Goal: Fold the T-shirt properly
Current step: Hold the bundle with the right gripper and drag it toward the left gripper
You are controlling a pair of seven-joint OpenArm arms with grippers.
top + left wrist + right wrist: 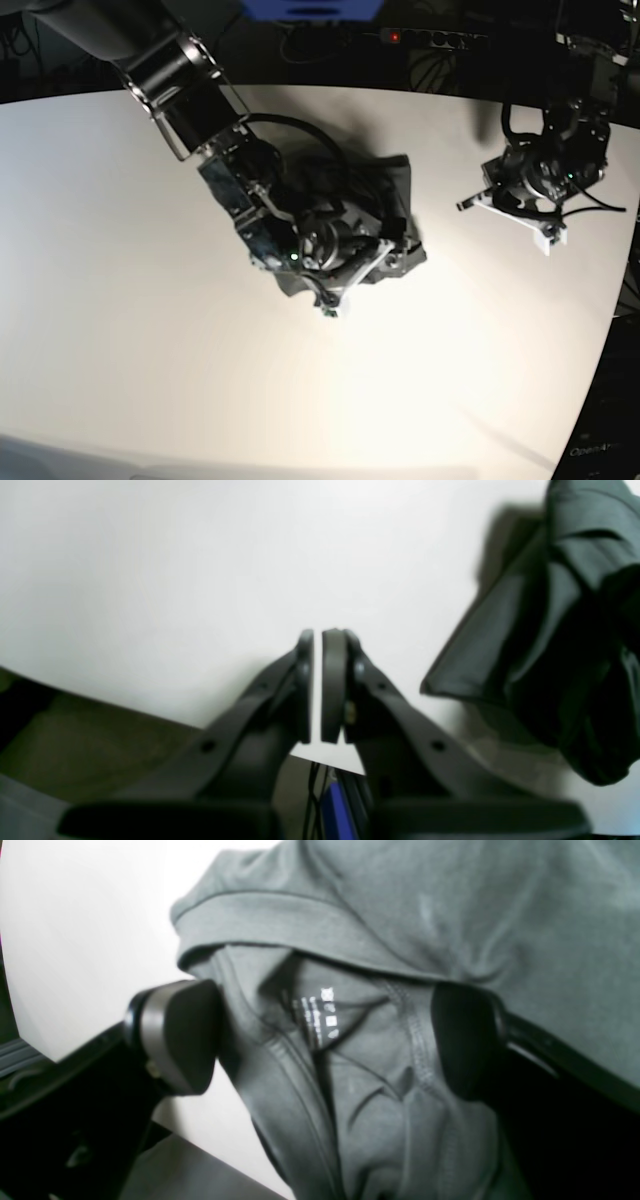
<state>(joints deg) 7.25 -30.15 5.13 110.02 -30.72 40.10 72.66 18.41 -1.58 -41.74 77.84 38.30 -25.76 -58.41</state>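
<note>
Two arms split our work: our right gripper (325,1040) hangs wide open astride the bunched T-shirt (400,940), apparently ready to pinch a fold. Our left gripper (317,685) waits beside it over the table (150,580), jaws together, holding nothing

The left gripper (317,685) is hanging over the white worktop (175,580) with its two dark fingers (334,680) drawn nearly together, only a thin slit of white showing between them and nothing caught there. Off to the right the dark grey T-shirt (545,645) is lying bunched in soft folds, apart from the gripper and throwing a blurred shadow onto the worktop. Beyond the worktop's near edge, black cables (312,800) and something blue (336,810) are showing, out of focus.
</note>
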